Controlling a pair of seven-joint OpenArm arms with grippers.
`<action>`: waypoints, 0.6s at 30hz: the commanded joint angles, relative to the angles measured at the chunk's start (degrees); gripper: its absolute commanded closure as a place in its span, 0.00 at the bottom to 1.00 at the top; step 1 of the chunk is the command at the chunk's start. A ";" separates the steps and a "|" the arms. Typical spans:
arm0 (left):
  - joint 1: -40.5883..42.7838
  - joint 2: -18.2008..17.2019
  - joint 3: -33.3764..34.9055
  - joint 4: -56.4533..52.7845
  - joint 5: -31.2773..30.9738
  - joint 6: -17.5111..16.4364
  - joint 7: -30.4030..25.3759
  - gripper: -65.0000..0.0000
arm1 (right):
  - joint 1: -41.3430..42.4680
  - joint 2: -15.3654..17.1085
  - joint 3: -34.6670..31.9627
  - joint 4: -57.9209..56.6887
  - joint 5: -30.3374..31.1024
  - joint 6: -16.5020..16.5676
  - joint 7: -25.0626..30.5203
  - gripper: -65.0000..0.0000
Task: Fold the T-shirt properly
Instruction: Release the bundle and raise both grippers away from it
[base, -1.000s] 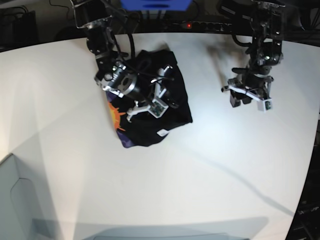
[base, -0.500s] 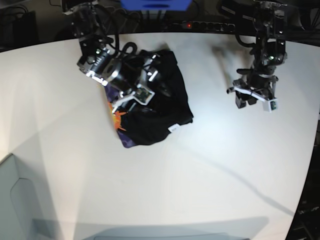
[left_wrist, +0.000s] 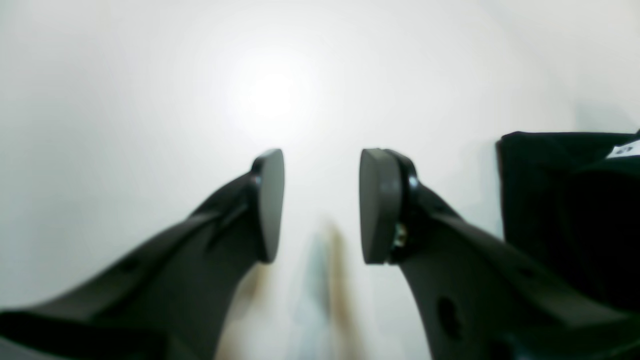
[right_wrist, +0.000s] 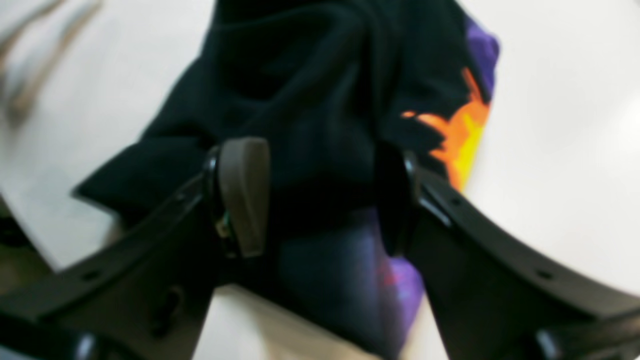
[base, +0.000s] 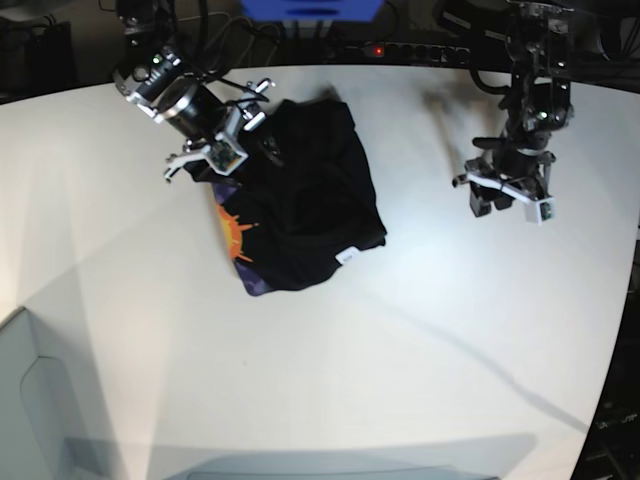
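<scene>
The black T-shirt (base: 305, 205) lies as a folded bundle on the white table (base: 330, 360), with its orange sun print (base: 235, 232) at the left edge and a white tag (base: 347, 256) near the front. My right gripper (base: 215, 152) hovers over the shirt's far left corner, open and holding nothing. In the right wrist view the right gripper (right_wrist: 320, 200) has the T-shirt (right_wrist: 310, 100) below its spread fingers. My left gripper (base: 505, 202) stands open over bare table to the right of the shirt. The left gripper (left_wrist: 320, 205) is empty; the T-shirt (left_wrist: 565, 210) shows at the right.
A power strip (base: 410, 50) and a blue object (base: 310, 8) sit behind the table's far edge. A grey surface (base: 30, 400) lies at the lower left corner. The table's rounded right edge (base: 615, 330) runs near the left arm.
My right gripper opened, let go of the shirt, and drew back toward the far left. The shirt settled flat. The left arm has hardly moved.
</scene>
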 joint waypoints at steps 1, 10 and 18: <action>-0.22 -0.76 -0.41 1.11 0.03 -0.48 -1.09 0.63 | -1.88 0.04 0.24 1.47 0.87 -0.01 2.95 0.48; -0.58 -0.76 -0.41 1.11 0.03 -0.48 -1.09 0.63 | -11.29 -0.23 -0.02 1.56 0.87 -0.01 10.25 0.48; -0.58 -0.76 -0.41 1.11 0.12 -0.48 -1.09 0.63 | -11.11 -0.23 -0.29 -5.03 0.96 -0.01 10.16 0.48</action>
